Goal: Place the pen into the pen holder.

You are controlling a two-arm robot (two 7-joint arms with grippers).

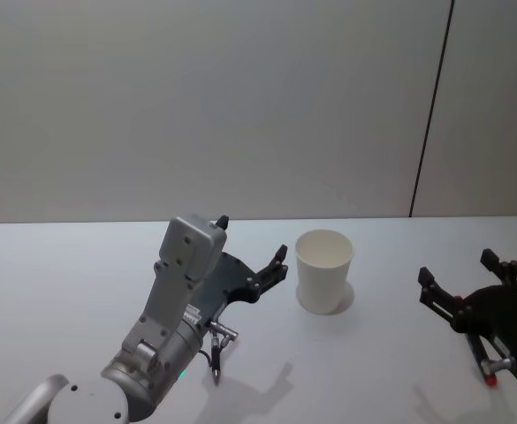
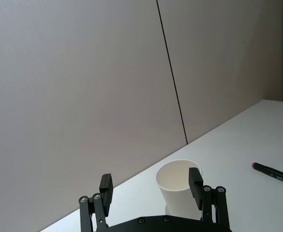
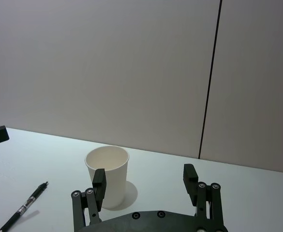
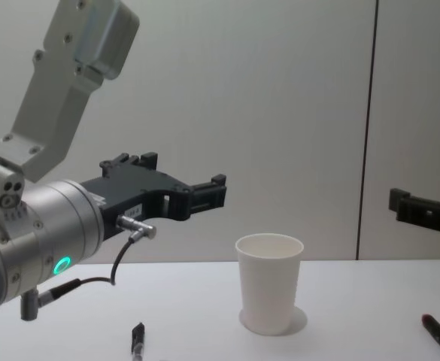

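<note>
**Both pens on the table, both grippers spread wide and empty**

A plain white tapered paper cup with a rolled rim [image 1: 324, 274] stands upright on the white table [image 1: 81, 291], roughly midway between the two arms. The left gripper [image 1: 253, 237] hangs above the table just left of the cup, higher than its rim in the chest view. Its black fingers [image 2: 105, 186] are spread wide and hold nothing. The right gripper [image 1: 456, 265] sits well to the right of the cup, also raised off the table, with its fingers wide apart and empty.

A slim black pen with a clear barrel section [image 3: 24, 208] lies flat on the table to the near left of the cup, under the left arm. A dark pen with a reddish end [image 2: 274, 173] lies flat to the near right of the cup, beneath the right gripper. A grey panelled wall [image 1: 240, 106] with a dark vertical seam rises behind the table.
</note>
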